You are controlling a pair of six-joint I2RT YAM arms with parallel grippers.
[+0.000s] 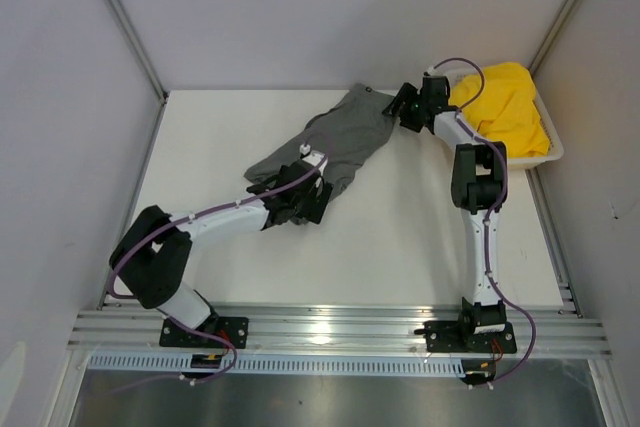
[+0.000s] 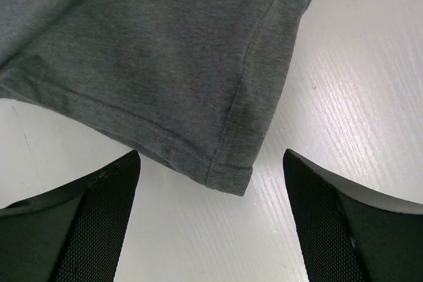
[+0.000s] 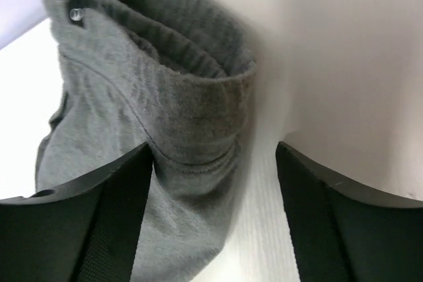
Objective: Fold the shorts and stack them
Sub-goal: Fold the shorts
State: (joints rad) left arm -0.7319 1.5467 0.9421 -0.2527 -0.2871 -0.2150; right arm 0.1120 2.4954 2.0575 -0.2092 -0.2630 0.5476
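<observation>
The dark grey shorts (image 1: 335, 137) lie spread on the white table (image 1: 400, 237), running diagonally from the middle to the back. My left gripper (image 1: 322, 187) is open at their near hem. In the left wrist view a hem corner (image 2: 231, 175) lies flat between the wide-apart fingers (image 2: 106, 216), untouched. My right gripper (image 1: 393, 107) is open at the far end, and the bunched waistband (image 3: 192, 97) sits between its fingers (image 3: 112, 209), against the left one. The yellow shorts (image 1: 505, 107) lie crumpled in the white basket (image 1: 553, 152) at the back right.
White walls with metal posts (image 1: 125, 22) close in the table at the left, back and right. An aluminium rail (image 1: 330, 332) carrying both arm bases runs along the near edge. The right arm's elbow (image 1: 478, 177) stands just in front of the basket.
</observation>
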